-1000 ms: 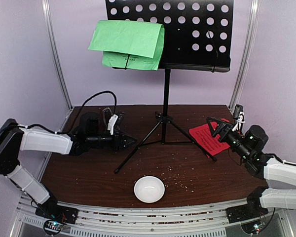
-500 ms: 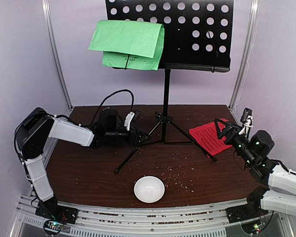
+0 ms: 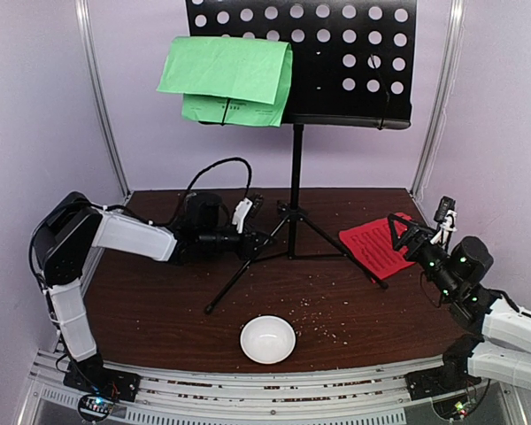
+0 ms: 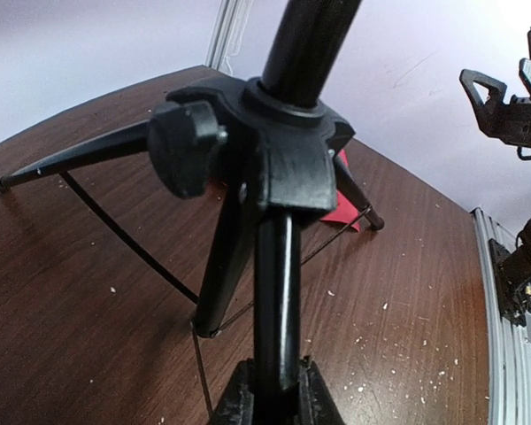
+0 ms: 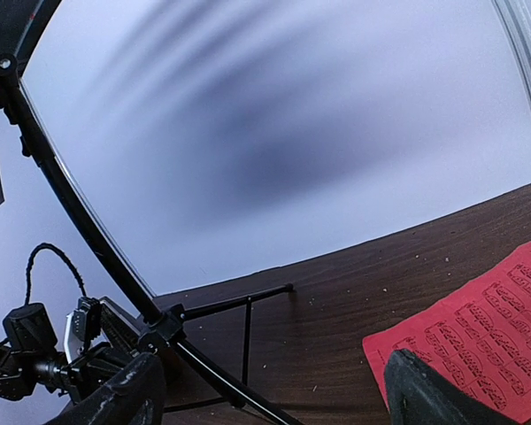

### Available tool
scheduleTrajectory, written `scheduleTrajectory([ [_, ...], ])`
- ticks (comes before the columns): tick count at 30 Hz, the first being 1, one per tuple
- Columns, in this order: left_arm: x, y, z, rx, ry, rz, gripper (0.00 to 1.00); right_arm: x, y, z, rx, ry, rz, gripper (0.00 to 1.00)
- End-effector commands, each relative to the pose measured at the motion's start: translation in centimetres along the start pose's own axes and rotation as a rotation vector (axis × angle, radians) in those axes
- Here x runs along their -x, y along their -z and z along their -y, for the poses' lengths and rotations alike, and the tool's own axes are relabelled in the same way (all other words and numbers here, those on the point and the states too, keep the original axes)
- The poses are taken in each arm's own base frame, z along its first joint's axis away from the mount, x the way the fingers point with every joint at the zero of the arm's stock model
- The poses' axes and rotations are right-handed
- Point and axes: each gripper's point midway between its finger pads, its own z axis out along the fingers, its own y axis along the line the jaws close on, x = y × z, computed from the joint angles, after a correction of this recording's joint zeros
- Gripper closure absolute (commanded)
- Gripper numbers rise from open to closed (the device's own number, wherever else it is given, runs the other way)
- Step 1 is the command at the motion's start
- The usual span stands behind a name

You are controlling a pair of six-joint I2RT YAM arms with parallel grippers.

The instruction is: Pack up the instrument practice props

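Music stand (image 4: 279,266) leg shows pinched in left pincer (image 4: 271,397) only wrist-side.

White shell links joined by black cylindrical joint housings make up the left arm (image 3: 128,237) and the right arm (image 3: 513,323). A black cable (image 3: 214,170) loops above the left wrist, next to a small white camera block (image 3: 242,212). Small green lights dot the right arm's black wrist housing (image 3: 465,261). The left gripper (image 3: 262,241) and right gripper (image 3: 396,232) are black, and the right one's fingers are hollow triangular frames. The black base mounts (image 3: 97,382) carry exposed wiring.
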Motion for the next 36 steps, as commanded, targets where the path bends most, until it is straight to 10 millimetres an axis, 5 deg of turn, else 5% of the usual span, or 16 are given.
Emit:
scheduleTrajectory([
  [1,0.0,3.0,-1.5,0.164,0.001,0.018,1.00,-0.1,0.3,0.4,-0.020,-0.004,0.008,0.12],
  [8,-0.5,7.3,-2.5,0.329,0.045,0.060,1.00,0.0,0.2,0.4,-0.021,-0.013,0.012,0.12],
  [14,0.8,8.3,-4.2,0.443,0.093,0.123,1.00,-0.1,0.2,0.7,-0.032,-0.022,0.014,0.12],
  [25,3.6,4.7,-3.6,0.364,0.130,0.209,1.00,0.1,0.6,1.0,-0.050,-0.016,0.019,0.12],
  [26,3.7,4.5,-3.4,0.352,0.129,0.211,0.96,0.1,0.6,0.9,-0.048,-0.015,0.020,0.12],
  [31,4.7,6.4,-2.7,0.372,0.093,0.236,0.42,0.8,0.5,-0.1,-0.009,-0.001,0.014,0.12],
  [36,6.0,11.2,-0.7,0.389,0.023,0.297,0.22,1.9,0.6,-3.2,0.131,0.014,0.020,0.14],
])
